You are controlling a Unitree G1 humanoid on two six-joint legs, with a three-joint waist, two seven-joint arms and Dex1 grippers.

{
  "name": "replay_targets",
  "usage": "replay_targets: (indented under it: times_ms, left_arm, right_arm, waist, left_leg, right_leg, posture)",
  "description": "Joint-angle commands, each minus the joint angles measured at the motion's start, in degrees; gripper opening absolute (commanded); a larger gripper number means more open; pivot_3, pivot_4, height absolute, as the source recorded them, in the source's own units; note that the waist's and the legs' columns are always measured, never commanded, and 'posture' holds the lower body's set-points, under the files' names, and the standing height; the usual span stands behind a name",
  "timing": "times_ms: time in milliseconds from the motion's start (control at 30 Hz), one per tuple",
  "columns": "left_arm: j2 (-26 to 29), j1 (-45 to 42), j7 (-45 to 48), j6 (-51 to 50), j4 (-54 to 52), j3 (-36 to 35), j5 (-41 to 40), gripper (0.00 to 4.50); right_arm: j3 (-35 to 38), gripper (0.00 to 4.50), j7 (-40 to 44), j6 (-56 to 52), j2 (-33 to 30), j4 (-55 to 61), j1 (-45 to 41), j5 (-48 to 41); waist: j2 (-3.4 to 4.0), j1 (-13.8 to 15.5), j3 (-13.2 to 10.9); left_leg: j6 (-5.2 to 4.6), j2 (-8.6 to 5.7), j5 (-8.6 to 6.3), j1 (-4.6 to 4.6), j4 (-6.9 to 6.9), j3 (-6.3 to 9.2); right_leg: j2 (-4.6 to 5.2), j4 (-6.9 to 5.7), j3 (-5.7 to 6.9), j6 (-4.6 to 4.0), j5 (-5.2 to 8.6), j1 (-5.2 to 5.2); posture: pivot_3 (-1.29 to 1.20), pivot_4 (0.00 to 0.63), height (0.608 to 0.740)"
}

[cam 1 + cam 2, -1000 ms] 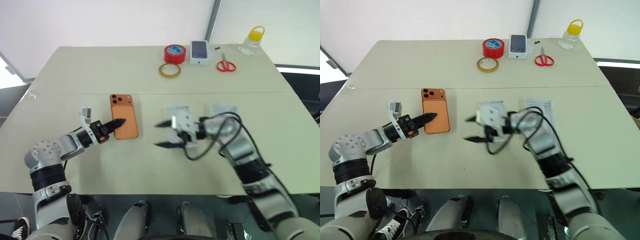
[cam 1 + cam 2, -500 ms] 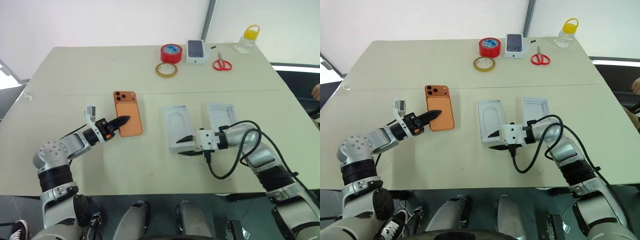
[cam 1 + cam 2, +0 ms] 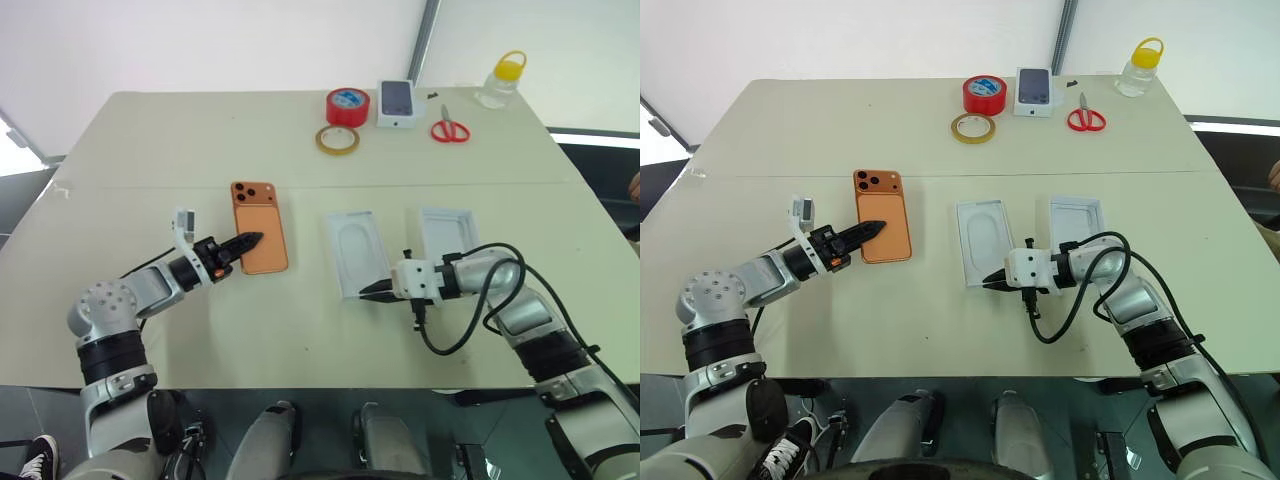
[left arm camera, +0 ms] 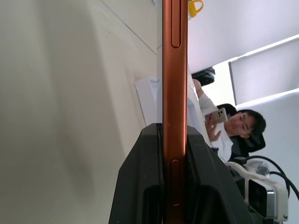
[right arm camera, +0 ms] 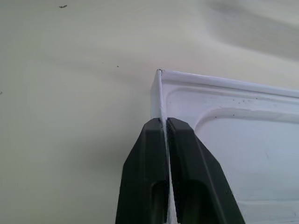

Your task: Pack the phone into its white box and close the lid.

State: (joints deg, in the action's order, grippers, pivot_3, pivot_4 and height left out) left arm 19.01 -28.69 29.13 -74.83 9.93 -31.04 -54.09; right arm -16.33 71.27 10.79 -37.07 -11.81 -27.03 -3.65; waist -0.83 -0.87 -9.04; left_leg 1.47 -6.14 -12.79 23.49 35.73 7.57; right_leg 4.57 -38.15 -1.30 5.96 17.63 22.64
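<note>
Orange phone (image 3: 260,227) is held back up above the beige table (image 3: 180,150), lenses at its far end, roughly 9 o'clock from table centre. Left gripper (image 3: 248,241) is clamped on the phone's left long edge; left wrist view shows the orange side rail pinched between both black fingers (image 4: 140,186).

White box (image 3: 356,253) with the moulded insert sits flat just right of centre, about 3 o'clock of the phone, apart from it. Right gripper (image 3: 372,289) is at the box's near right corner, around 5 o'clock on the tray, jaws pinched onto the thin side wall; right wrist view shows the wall edge sandwiched between the fingers (image 5: 140,182).

Lid (image 3: 447,231) rests open side up at 3 o'clock of the box, a gap between them.

Far edge, 12 o'clock: red tape roll (image 3: 347,106), tan tape ring (image 3: 340,140), small phone-picture box (image 3: 398,103), red scissors (image 3: 451,130), yellow-capped bottle (image 3: 503,80).
</note>
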Motion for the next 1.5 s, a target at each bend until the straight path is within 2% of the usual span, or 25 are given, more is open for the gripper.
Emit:
replay_targets:
  times_ms: [33, 400, 500, 667, 867, 933, 1033, 1233, 1500]
  left_arm:
    - [0.8, -1.0, -0.1, 0.0, -1.8, -0.7, -2.6, 0.51]
    - [-2.2, -4.0, -4.1, 0.9, -3.0, 0.4, -4.1, 0.51]
    - [-3.2, -4.7, -4.3, 1.9, -3.0, 1.7, -3.5, 0.51]
    - [-4.4, -5.0, -2.6, 3.1, -1.6, 6.2, -1.8, 0.51]
    - [-5.4, -8.4, -0.5, 5.5, 3.2, 10.8, -0.2, 0.51]
    - [-6.4, -9.6, -0.5, 6.2, 5.3, 11.7, 0.5, 0.51]
    - [-7.7, -10.9, -1.3, 5.9, 8.5, 11.4, 0.6, 1.43]
    - [-5.6, -11.2, -0.3, 3.5, 8.8, 14.0, 2.2, 4.42]
    - [-1.0, -11.4, 2.1, 0.4, 4.2, 13.3, 0.3, 4.47]
  right_arm:
    - [0.7, 0.03, -2.9, -3.3, 2.8, 3.9, -0.3, -1.2]
    - [-6.7, 0.03, -17.6, -17.8, 13.0, 12.1, -0.2, 11.1]
    - [-7.1, 1.05, -17.5, -22.1, 14.3, 13.1, -0.8, 10.4]
    - [-6.0, 3.62, -13.0, -22.0, 11.0, 16.6, -0.6, 7.2]
    - [3.1, 3.62, -6.2, -27.9, 4.6, 20.6, 0.1, -5.1]
    - [4.4, 3.62, -6.3, -27.0, 2.5, 18.7, 0.0, -4.6]
    - [4.6, 3.68, -8.2, -23.3, 0.5, 14.7, -0.1, -1.6]
    - [6.1, 3.68, -10.5, -23.4, 1.1, 13.4, -0.2, -3.1]
    - [5.5, 3.68, -12.3, -20.5, 2.4, 10.9, -0.9, -2.4]
  waist:
    - [0.0, -0.1, 0.0]
    - [0.0, 0.1, 0.0]
    - [0.0, 0.1, 0.0]
    - [0.0, 0.1, 0.0]
    - [-0.03, 0.2, 0.0]
    - [-0.03, 0.2, 0.0]
    - [-0.03, 0.0, 0.0]
    - [-0.03, -0.1, 0.0]
    - [-0.03, 0.0, 0.0]
  left_leg:
    - [0.0, 0.0, 0.0, 0.0, 0.0, 0.0]
    - [0.02, -0.01, 0.01, 0.01, 0.02, 0.01]
    - [0.03, -0.01, 0.01, 0.01, 0.04, 0.01]
    - [0.02, -0.02, 0.01, 0.01, 0.04, 0.01]
    - [0.01, -0.02, 0.0, 0.01, 0.04, 0.02]
    - [0.0, -0.02, 0.0, 0.01, 0.05, 0.02]
    - [-0.01, -0.01, 0.0, 0.01, 0.04, 0.01]
    - [0.0, 0.0, 0.01, 0.01, 0.03, 0.0]
    - [0.0, -0.02, 0.01, 0.01, 0.08, 0.01]
  right_leg:
    - [0.0, 0.0, 0.0, 0.0, 0.0, 0.0]
    - [0.0, -0.02, 0.0, 0.0, 0.0, 0.02]
    - [-0.01, -0.03, 0.0, 0.0, 0.0, 0.01]
    - [0.0, -0.03, 0.0, 0.0, 0.0, 0.01]
    - [-0.01, -0.02, 0.03, 0.0, 0.0, -0.02]
    - [0.0, 0.0, 0.05, 0.0, 0.0, -0.05]
    - [0.0, 0.02, 0.04, 0.0, 0.0, -0.05]
    - [-0.02, -0.02, 0.01, 0.0, 0.0, 0.0]
    - [-0.01, -0.02, 0.02, 0.0, 0.0, -0.02]
  posture:
    - [0.0, 0.15, 0.74]
    - [0.0, 0.15, 0.74]
    - [0.0, 0.15, 0.74]
    - [0.0, 0.15, 0.74]
    - [0.0, 0.15, 0.74]
    - [0.0, 0.15, 0.74]
    - [0.0, 0.15, 0.74]
    - [0.0, 0.15, 0.74]
    - [0.0, 0.15, 0.74]
